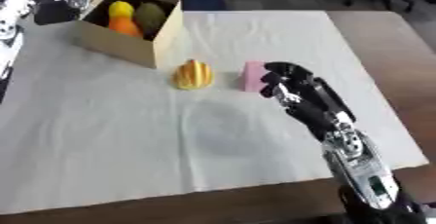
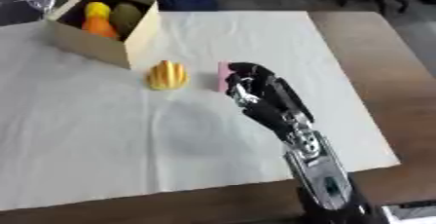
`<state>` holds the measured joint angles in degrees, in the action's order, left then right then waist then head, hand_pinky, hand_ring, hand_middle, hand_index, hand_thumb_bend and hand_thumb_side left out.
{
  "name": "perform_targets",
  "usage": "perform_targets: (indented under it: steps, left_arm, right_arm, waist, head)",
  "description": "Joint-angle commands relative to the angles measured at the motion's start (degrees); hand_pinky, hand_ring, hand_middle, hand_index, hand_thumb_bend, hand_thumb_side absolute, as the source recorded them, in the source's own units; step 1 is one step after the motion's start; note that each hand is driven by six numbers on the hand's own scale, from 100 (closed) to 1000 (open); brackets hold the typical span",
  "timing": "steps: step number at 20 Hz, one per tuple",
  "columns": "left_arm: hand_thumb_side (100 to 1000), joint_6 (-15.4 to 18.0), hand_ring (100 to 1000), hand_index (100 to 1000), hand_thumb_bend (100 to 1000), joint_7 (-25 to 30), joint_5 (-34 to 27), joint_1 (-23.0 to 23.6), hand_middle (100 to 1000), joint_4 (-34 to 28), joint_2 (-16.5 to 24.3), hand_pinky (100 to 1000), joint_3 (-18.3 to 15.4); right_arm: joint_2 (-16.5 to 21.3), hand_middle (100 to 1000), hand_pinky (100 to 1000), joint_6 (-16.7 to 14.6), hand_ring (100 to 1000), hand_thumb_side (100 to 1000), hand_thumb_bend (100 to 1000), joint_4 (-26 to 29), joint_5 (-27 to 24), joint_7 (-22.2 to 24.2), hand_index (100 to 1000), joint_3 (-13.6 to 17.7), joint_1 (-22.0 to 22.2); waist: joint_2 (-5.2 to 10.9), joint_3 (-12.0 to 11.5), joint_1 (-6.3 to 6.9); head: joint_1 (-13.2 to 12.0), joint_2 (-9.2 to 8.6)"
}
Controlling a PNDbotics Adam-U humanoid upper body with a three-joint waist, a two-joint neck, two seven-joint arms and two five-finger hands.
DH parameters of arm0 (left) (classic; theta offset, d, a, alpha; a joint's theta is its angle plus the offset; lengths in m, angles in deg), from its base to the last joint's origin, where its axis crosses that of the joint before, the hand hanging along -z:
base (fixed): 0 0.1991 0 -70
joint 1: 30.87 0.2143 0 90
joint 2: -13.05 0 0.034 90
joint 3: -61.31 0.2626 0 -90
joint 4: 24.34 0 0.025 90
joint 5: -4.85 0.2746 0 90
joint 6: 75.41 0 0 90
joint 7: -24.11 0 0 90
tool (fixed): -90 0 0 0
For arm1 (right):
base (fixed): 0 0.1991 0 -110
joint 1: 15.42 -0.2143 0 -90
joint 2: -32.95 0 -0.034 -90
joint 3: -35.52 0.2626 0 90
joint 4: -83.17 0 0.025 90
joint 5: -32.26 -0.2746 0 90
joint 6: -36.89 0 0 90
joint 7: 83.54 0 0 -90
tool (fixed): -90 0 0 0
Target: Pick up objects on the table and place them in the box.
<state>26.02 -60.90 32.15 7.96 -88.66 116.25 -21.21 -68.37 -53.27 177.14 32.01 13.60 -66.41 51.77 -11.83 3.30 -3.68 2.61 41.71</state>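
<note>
While its forearm rises from the lower right, the right hand (image 1: 285, 84) hangs fingers curled, holding nothing, just beside the pink block (image 1: 253, 76) near the yellow ridged croissant (image 1: 193, 74); box (image 1: 119, 45) far left.

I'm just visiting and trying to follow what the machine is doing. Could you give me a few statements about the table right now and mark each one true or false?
1. The cardboard box already holds several fruit-like things. True: a yellow one, an orange one and a dull green one show inside.
2. The ridged yellow croissant lies inside the box. False: it lies on the white cloth, in front of the box.
3. The right hand is at the pink block. True, though whether it grips the block cannot be told.
4. The pink block lies left of the yellow croissant. False: it lies to its right.
5. The cloth covers the whole table. False: bare brown wood shows on the right.
</note>
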Motion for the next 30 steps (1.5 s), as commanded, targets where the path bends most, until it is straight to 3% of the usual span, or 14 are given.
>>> perform_targets:
  steps: [1,8,13,20,30]
  left_arm:
    - [456,-1.7,598,797,100,2.1,-7.9,2.4,656,-8.0,3.6,741,0.4]
    - [563,-5.9,589,787,100,3.7,-20.7,13.6,641,-22.7,4.6,738,0.3]
    - [621,-7.9,585,781,100,3.5,-25.8,20.3,634,-30.7,3.1,736,-2.0]
    - [676,-8.9,583,779,100,4.2,-28.9,28.3,628,-37.6,-0.3,735,-5.5]
    - [720,-10.4,575,775,100,5.7,-29.4,34.5,616,-40.8,-5.9,731,-8.5]
  right_arm:
    - [3.9,631,682,0.2,605,406,100,0.2,1.8,1.4,792,-0.8,-3.8]
    - [10.4,662,698,-0.5,627,364,100,-5.2,6.9,6.8,814,-4.6,-14.5]
    - [12.1,709,721,-2.1,669,361,100,-11.6,12.2,12.7,844,-7.1,-20.9]
    - [9.1,749,740,-7.6,708,322,100,-24.1,24.8,16.2,866,-8.4,-27.0]
    - [3.5,786,760,-12.5,743,301,100,-38.8,37.7,14.3,879,-5.2,-31.4]
  waist:
    - [0.69,-0.4,-0.66]
    - [0.81,-2.6,-0.6]
    - [0.69,-4.1,-0.48]
    - [0.32,-5.8,-0.23]
    - [-0.19,-7.7,-0.04]
  head:
    - [0.7,-0.61]
    - [1.9,-0.52]
    - [3.1,-0.63]
    - [5.1,-0.63]
    - [7.1,-0.45]
